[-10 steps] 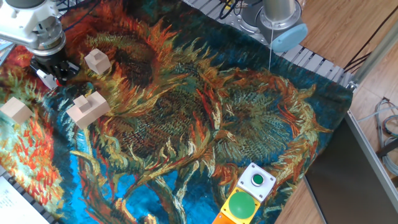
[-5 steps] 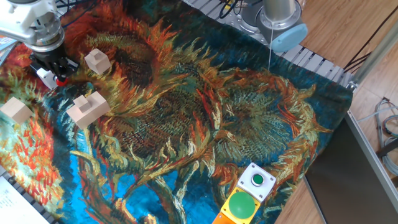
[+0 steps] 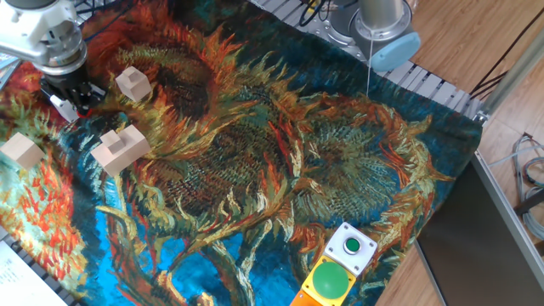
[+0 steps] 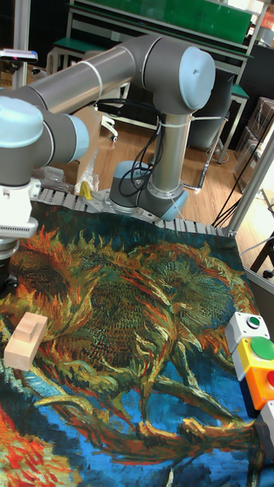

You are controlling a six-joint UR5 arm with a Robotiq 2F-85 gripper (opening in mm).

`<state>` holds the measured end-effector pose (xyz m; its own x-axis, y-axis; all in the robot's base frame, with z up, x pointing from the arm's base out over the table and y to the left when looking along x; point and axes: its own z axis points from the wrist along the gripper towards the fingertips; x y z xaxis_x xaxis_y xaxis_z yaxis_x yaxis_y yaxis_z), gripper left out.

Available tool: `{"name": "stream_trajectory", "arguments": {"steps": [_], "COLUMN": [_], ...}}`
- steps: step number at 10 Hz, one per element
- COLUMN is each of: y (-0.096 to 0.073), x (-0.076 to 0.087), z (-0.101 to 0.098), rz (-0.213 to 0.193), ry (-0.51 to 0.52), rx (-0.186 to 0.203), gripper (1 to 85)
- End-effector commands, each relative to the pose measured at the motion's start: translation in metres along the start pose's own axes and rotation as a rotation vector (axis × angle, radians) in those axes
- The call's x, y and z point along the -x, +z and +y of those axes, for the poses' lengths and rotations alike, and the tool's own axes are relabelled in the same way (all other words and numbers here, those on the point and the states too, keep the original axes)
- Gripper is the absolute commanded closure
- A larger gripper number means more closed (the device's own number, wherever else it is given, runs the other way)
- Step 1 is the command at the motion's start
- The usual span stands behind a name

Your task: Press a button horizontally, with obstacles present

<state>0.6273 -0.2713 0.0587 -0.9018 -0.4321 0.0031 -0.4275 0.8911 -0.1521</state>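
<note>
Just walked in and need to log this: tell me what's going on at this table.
A UR5 arm has its gripper down at the far left corner of the sunflower cloth, right against the small white button box. Whether the button is being pressed cannot be seen. Three wooden blocks sit close by: a cube, a notched piece and another cube. The green-button boxes at the opposite corner are untouched.

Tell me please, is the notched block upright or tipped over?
Upright: the notched block rests flat on the cloth, its notch facing up.
</note>
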Motion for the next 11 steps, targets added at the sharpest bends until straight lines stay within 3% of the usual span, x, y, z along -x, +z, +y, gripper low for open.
{"name": "stream_trajectory", "arguments": {"steps": [1,6,9,11], "y": [0.010,0.002,0.013,0.019], "x": [0.006,0.009,0.008,0.001], "z": [0.000,0.005,0.009,0.007], "rz": [-0.006,-0.028,-0.028,-0.009], "ry": [-0.002,0.013,0.008,0.003], "rx": [-0.002,0.012,0.001,-0.025], "gripper": [84.3,84.3,84.3,84.3]}}
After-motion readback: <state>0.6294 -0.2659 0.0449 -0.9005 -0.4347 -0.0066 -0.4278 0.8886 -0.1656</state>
